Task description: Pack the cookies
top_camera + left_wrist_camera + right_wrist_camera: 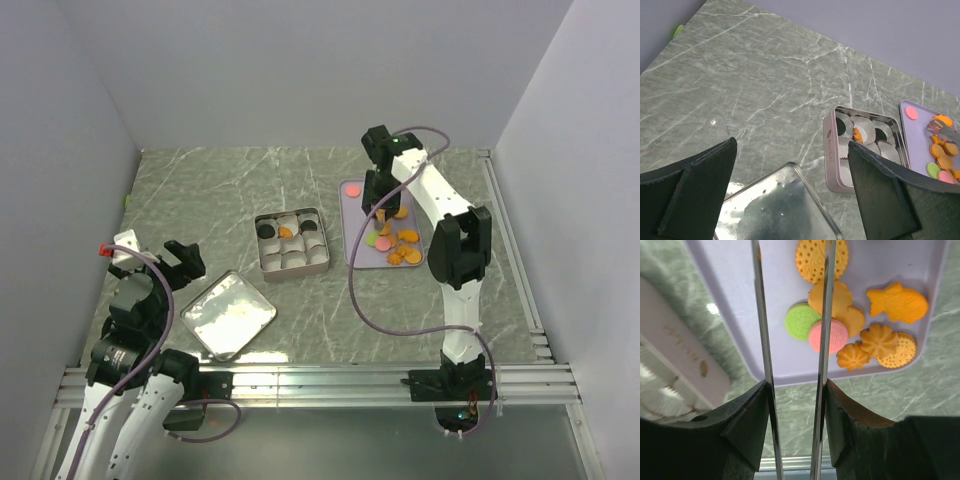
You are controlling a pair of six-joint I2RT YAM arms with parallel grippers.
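The picking step seems to be in hand: the right pincer (381, 208) hangs over the lavender tray (785, 270), its two long metal blades standing partway apart with bare tray showing between them; the blade tips run out of the top of the wrist view, so I cannot tell whether they pinch a cookie or nothing. The cookies (840, 315) lie loose on the tray beneath this pincer and just to its right: a green and a pink disc touching, with orange rounds, a fish shape and flower shapes crowded beside them; one pink disc sits alone off to the pincer's left, at the tray's far corner. The compartment tin (290, 272) stands on the tabletop (220, 190) further to the pincer's left, near the tray but apart from it; a few of its paper cups (866, 131) carry an orange piece and black discs and the rest look empty, so I judge the packing barely begun. The left pincer (792, 145) is spread wide and empty, well to the left of the tin, with the lid (775, 210) lying close below it.

The next move, as I judge it, calls for a sure pinch on one cookie rather than two overlapping ones; then a lift clear of the tray rim, a short carry leftward, and a release squarely over an empty cup.
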